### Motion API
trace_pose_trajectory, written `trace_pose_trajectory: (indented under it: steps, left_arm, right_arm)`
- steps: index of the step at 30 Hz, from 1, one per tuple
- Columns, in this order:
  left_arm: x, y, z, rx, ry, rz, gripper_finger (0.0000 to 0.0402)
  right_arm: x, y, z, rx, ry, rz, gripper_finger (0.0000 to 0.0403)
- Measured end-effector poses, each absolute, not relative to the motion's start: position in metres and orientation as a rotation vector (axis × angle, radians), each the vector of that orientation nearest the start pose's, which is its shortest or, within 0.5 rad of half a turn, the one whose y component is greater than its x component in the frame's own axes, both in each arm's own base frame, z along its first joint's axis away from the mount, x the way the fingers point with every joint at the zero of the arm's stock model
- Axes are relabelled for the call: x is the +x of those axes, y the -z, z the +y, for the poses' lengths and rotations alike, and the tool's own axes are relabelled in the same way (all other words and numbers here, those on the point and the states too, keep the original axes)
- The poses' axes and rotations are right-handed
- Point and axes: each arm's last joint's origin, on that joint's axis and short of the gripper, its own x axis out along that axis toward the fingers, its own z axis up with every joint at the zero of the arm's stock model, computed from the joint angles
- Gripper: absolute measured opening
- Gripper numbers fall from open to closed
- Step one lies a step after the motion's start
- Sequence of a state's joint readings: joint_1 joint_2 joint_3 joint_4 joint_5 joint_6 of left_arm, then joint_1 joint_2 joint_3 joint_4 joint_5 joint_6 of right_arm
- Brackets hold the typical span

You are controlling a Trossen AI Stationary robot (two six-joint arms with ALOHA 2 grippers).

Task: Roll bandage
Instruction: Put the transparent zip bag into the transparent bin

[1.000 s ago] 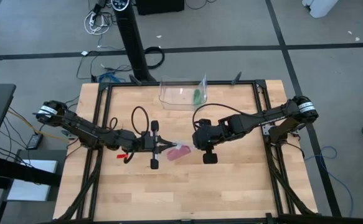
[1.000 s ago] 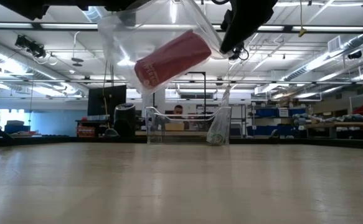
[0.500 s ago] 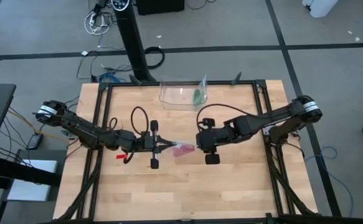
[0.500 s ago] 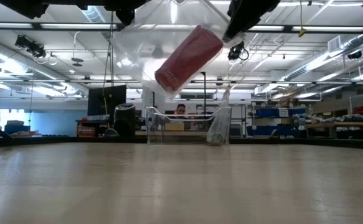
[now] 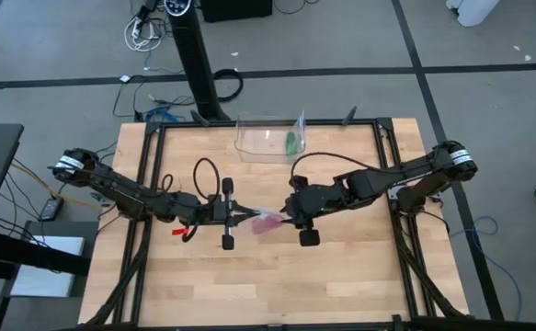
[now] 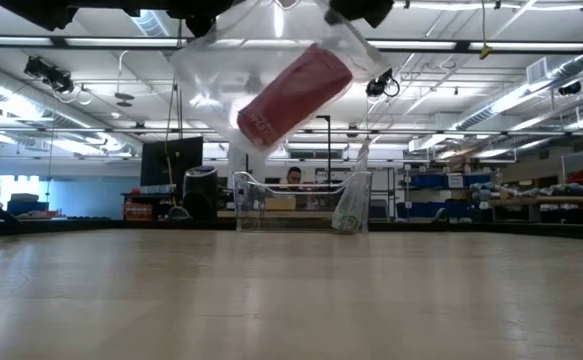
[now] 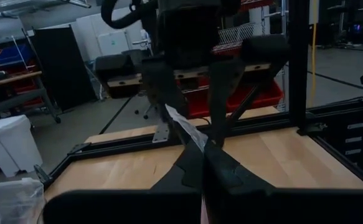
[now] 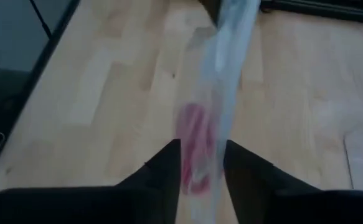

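Clear plastic bag [image 6: 271, 70] holds the rolled pink bandage [image 6: 293, 93] aloft; left gripper [image 5: 242, 216] pinches one edge, right gripper [image 8: 201, 163], half-open, straddles the other. Probably passing the bag from left to right; next, a firm pinch.

clear bin [image 5: 266, 139], green item [image 5: 290, 142], wooden table [image 5: 341, 276]

The tabletop [image 5: 341, 276] is pale, matt wood planking. The bandage [image 6: 293, 88] looks like soft matt pink cloth, seemingly inside a clear glossy plastic bag [image 6: 211, 70]. Black metal frame [image 5: 398, 244].
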State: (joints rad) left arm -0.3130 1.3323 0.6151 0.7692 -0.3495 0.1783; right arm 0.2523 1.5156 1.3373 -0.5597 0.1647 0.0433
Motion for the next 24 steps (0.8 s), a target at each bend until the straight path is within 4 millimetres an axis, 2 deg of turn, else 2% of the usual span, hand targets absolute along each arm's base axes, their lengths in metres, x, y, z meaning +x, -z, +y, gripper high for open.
trace_pose_trajectory:
  steps: [8, 14, 17, 24]
  left_arm:
    - [0.266, -0.245, -0.074, 0.173, -0.1, -0.004, 0.0004]
    - [0.263, -0.233, -0.065, 0.235, -0.409, 0.139, 0.0032]
    - [0.261, -0.229, -0.063, 0.272, -0.496, 0.191, 0.0052]
    - [0.256, -0.23, -0.067, 0.304, -0.645, 0.198, 0.0107]
  right_arm:
    - [0.325, -0.31, 0.072, -0.222, -0.036, 0.748, 0.0012]
    - [0.32, -0.316, 0.062, -0.239, 0.023, 0.749, 0.0006]
    - [0.319, -0.318, 0.051, -0.23, 0.076, 0.758, 0.0005]
    - [0.319, -0.321, 0.005, -0.038, 0.267, 0.754, 0.0003]
